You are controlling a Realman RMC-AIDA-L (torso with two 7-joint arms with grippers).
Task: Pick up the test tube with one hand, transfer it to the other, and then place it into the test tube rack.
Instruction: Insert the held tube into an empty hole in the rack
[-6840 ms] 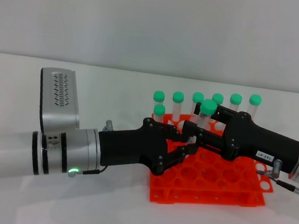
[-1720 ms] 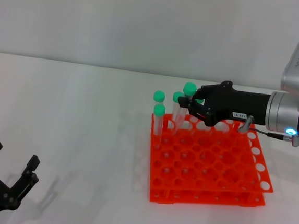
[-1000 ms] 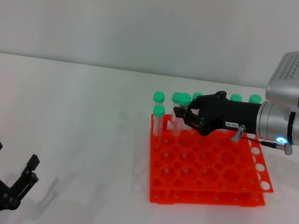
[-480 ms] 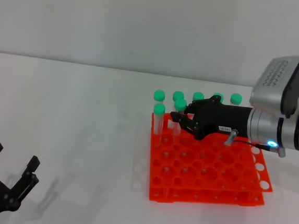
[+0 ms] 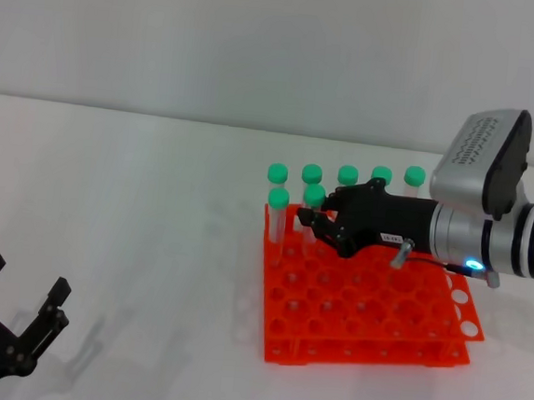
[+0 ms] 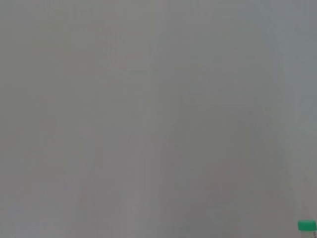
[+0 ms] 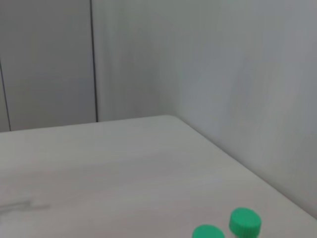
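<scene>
The orange-red test tube rack (image 5: 370, 307) stands on the white table right of centre. My right gripper (image 5: 315, 227), black with a small white label, reaches in from the right over the rack's back left part. It is shut on a clear test tube with a green cap (image 5: 314, 195), which stands upright with its lower end down in the second row of holes. My left gripper (image 5: 27, 273), plain black, is open and empty at the bottom left corner, far from the rack.
Several green-capped tubes (image 5: 348, 175) stand in the rack's back row, and one (image 5: 278, 199) in the second row's left end. Two green caps (image 7: 244, 221) show in the right wrist view, one cap (image 6: 307, 226) in the left wrist view.
My right gripper has moved left and down, lowering the tube into the rack. The rack and its tubes have shifted slightly left. The left gripper has moved away from the rack and opened.
</scene>
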